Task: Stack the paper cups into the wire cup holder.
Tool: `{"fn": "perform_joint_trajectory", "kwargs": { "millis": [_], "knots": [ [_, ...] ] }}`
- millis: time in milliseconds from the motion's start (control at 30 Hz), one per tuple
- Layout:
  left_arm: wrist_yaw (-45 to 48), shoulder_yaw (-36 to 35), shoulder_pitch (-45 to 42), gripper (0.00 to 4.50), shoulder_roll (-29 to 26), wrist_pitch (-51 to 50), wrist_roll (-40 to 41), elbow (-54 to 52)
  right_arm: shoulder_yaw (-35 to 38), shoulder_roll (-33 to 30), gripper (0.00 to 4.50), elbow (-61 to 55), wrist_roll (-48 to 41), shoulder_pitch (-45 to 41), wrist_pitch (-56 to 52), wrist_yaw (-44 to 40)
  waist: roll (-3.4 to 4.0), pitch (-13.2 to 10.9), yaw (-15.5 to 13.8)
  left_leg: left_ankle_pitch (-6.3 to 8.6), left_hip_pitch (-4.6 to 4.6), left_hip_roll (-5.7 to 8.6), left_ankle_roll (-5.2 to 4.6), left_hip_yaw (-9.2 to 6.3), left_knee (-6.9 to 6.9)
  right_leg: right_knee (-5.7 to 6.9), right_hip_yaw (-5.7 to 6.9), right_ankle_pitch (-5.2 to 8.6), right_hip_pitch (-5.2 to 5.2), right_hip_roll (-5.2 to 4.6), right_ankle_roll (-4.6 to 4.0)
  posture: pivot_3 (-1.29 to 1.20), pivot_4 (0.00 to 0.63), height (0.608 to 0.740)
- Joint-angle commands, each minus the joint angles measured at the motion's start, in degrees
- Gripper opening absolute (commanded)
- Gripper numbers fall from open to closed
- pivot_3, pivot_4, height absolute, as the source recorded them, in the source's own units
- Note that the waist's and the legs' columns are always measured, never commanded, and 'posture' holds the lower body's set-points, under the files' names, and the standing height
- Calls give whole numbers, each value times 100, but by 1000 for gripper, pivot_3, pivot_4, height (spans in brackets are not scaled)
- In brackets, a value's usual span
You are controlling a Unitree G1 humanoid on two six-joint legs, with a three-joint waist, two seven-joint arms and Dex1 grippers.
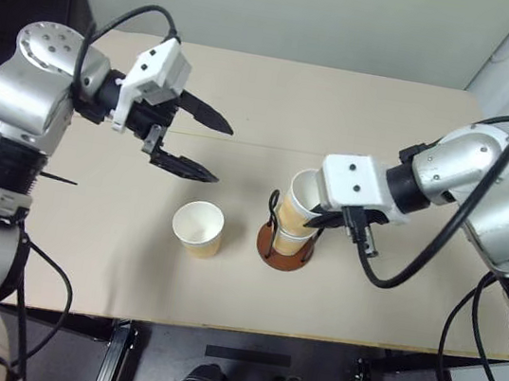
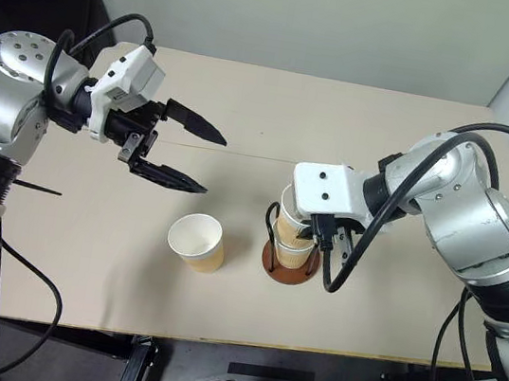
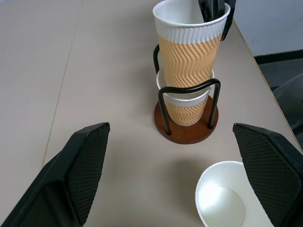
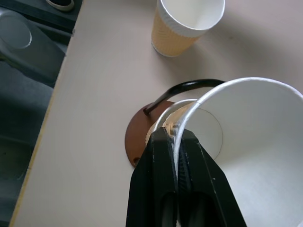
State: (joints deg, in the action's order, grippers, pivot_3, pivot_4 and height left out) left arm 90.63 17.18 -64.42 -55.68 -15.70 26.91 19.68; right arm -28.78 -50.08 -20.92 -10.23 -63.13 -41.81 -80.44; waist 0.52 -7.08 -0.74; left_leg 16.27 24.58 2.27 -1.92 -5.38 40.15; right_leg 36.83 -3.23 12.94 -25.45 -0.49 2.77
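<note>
No text, label or number can be read anywhere.

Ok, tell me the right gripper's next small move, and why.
Probably lower a little further, then release. The right gripper is shut on the rim of the upper cup, which sits partly nested in the cup below inside the wire cup holder.

You have the left gripper point(image 1: 205, 148) hanging over the table point(image 1: 82, 251) with its two black fingers spread wide, above and left of a loose cup point(image 1: 199, 228) that stands upright on its own. To that cup's right sits the cup holder point(image 1: 285, 250) (brown disc base, black wire loops) with cups stacked in it. Your right gripper point(image 1: 319, 217) is pinched on the rim of the top cup point(image 1: 305, 201), which leans a little
</note>
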Motion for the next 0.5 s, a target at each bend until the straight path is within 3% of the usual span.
{"fn": "perform_joint_trajectory", "kwargs": {
  "millis": [33, 200, 500],
  "knots": [
    [187, -245, -26, 4500, -62, -54, -24, -188, -1, 100, 17, -1, 194, -11, 152, 88, 0, 0, 4, 0, 0, 0, 0, 0, 0, 0, 0, 0, 0, 0, 0, 0, 150, 740],
    [187, -297, 15, 4500, 36, -43, -96, -197, 119, 351, 1469, 14, 202, -41, -39, 266, 0, 0, 10, 0, -1, -1, 0, 0, 0, 1, 0, 0, 0, 0, 0, 0, 150, 740],
    [187, -370, 275, 4500, 45, 4, -247, -414, 978, 827, 1469, 10, -117, -87, -601, 1098, 0, 0, 17, 0, -1, 0, 0, 0, -1, -1, 0, 0, 0, 0, 0, 0, 150, 740]
  ]
}}
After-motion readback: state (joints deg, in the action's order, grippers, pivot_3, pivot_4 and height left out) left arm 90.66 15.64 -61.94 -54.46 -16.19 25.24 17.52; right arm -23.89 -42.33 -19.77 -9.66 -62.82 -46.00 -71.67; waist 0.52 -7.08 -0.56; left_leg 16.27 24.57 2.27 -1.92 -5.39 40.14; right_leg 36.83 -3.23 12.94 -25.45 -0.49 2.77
